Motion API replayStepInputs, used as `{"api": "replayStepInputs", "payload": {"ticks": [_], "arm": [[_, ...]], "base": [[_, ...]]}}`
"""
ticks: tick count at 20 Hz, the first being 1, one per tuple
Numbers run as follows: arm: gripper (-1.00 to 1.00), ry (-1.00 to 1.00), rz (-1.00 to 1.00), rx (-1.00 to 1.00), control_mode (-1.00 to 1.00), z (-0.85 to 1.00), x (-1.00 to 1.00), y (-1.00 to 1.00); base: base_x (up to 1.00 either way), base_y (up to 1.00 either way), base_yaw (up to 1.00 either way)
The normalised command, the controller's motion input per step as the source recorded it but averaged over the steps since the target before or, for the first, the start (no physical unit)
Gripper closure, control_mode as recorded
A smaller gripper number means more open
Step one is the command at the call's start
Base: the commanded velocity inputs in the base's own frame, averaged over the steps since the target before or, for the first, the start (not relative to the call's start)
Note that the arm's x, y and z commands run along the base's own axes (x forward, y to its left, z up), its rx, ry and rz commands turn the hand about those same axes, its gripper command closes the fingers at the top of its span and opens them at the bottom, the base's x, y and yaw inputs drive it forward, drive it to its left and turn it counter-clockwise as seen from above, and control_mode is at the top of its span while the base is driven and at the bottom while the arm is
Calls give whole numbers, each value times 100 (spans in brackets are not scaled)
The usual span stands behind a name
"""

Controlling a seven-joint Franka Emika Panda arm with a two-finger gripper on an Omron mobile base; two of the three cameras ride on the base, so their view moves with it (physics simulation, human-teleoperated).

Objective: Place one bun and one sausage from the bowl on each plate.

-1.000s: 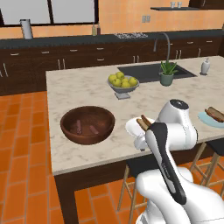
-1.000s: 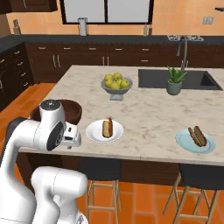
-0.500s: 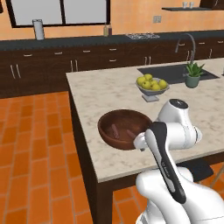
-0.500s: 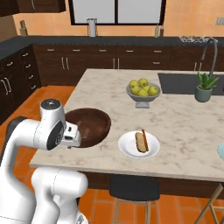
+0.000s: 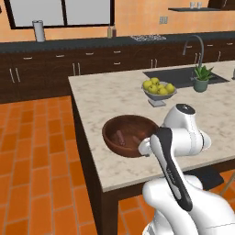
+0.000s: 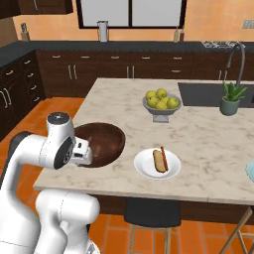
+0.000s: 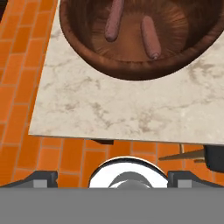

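Observation:
The dark wooden bowl (image 7: 131, 72) fills the top of the hand view, with two sausages (image 7: 113, 19) (image 7: 149, 37) lying in it. My gripper (image 7: 113, 177) hovers over the counter's near edge, just short of the bowl, with its fingertips (image 7: 43, 177) wide apart and nothing between them. In the left base view the bowl (image 5: 110, 131) sits just beyond my arm. The bowl (image 6: 106, 144) stands at the island's left front. To its right, the white plate (image 6: 144, 168) carries a bun (image 6: 158, 159) and a sausage (image 6: 164, 156). A sliver of the pale blue plate (image 6: 250, 171) shows at the right edge.
A grey footed bowl of yellow-green fruit (image 6: 160, 101) stands mid-counter behind the plate. A potted plant (image 6: 230, 99) and the sink (image 6: 203, 92) with its faucet lie at the back right. A dark stool (image 6: 151, 213) stands under the counter's front edge. Orange tiled floor lies left of the island.
The base has driven left along the island, so the whole scene has slid right in both base views and the wooden bowl now lies straight ahead. The gripper stays open.

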Motion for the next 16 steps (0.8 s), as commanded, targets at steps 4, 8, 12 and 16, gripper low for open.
{"api": "replayStepInputs", "payload": {"ticks": [4, 8, 12, 16], "arm": [[-100, 4, 0, -5, -100, 8, 100, 31], [-100, 15, -7, 1, -100, 5, 98, -11], [-100, 11, -4, 0, -100, 0, 100, -3], [-100, 3, -1, 0, -100, -3, 100, -1]], "base": [[0, 0, 0], [0, 0, 0], [0, 0, 0], [0, 0, 0]]}}
